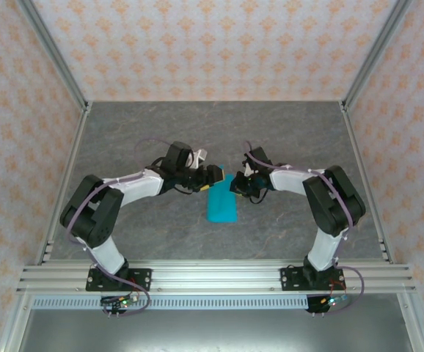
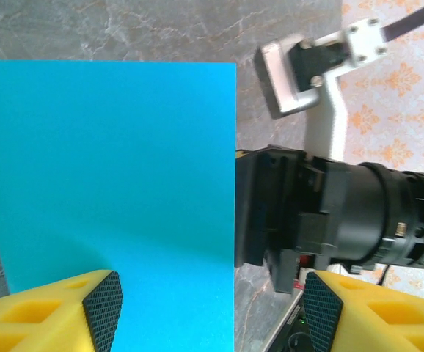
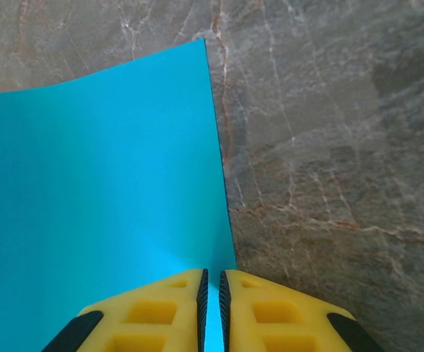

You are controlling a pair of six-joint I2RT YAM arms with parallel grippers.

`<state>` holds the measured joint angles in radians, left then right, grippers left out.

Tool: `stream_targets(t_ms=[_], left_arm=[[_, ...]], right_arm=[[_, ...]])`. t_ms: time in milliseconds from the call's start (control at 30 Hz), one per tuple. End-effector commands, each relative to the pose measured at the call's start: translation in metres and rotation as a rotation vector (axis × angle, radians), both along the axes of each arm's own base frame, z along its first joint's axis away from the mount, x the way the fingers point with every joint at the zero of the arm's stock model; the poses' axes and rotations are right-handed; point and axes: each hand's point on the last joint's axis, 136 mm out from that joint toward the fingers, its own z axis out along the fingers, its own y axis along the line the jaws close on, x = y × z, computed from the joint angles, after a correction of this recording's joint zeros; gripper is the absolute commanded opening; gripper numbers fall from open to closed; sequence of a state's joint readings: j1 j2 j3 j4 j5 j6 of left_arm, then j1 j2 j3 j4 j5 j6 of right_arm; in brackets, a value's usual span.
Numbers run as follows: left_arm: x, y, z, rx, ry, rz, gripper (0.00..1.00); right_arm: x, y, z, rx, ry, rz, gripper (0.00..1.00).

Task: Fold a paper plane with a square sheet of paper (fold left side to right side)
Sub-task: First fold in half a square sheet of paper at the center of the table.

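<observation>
Two-arm paper-folding cell, read from the near edge outward. Nearest the viewer, the aluminium rail (image 1: 212, 277) carries both arm bases, and from there each arm bends inward to meet over the middle of the grey marbled table (image 1: 146, 125). Between the wrists lies the square sheet of paper (image 1: 221, 205), resting on the table and presenting as an upright rectangle, taller than wide. This suggests that the left-to-right half fold is laid over; whether the crease is pressed sharp cannot be told. The right gripper (image 3: 212, 293) pinches the sheet at its right-hand edge, its yellow fingers (image 3: 161, 308) drawn almost together with a sliver of cyan between them, and the paper bows up gently from the table beside the grip. The left gripper (image 2: 212, 312) hovers over the sheet's far part with fingers spread wide and nothing between them, the sheet's straight edge running under the gap. Beyond the grippers, grey table extends to the patterned walls (image 1: 212, 44). Progress, as judged: at most the first fold is made. The diagonal nose folds, the wing folds and the final narrow dart shape all remain, so the task stands in its early part
</observation>
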<state>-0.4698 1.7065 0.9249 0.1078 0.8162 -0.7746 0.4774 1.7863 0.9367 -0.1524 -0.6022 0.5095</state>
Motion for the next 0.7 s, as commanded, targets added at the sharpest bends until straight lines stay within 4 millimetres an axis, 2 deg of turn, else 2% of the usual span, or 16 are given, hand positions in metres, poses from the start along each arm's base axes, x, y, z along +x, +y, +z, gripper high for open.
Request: stream_targets(t_ms=[0, 233, 333, 500, 667], left_arm=[[0.011, -0.01, 0.011, -0.043, -0.03, -0.008, 0.7], [0.015, -0.011, 0.005, -0.036, -0.024, 0.001, 0.7], [0.015, -0.011, 0.002, -0.033, -0.02, 0.004, 0.7], [0.015, -0.01, 0.0, -0.029, -0.016, 0.008, 0.69], [0.013, -0.01, -0.002, -0.026, -0.013, 0.005, 0.62]], right_arm=[[0.008, -0.003, 0.02, -0.001, -0.081, -0.024, 0.19], [0.021, -0.028, 0.076, 0.035, -0.211, -0.112, 0.33], [0.017, -0.021, 0.09, 0.129, -0.225, -0.102, 0.37], [0.011, 0.004, 0.095, 0.33, -0.178, -0.084, 0.36], [0.012, 0.019, 0.087, 0.387, -0.139, -0.075, 0.35]])
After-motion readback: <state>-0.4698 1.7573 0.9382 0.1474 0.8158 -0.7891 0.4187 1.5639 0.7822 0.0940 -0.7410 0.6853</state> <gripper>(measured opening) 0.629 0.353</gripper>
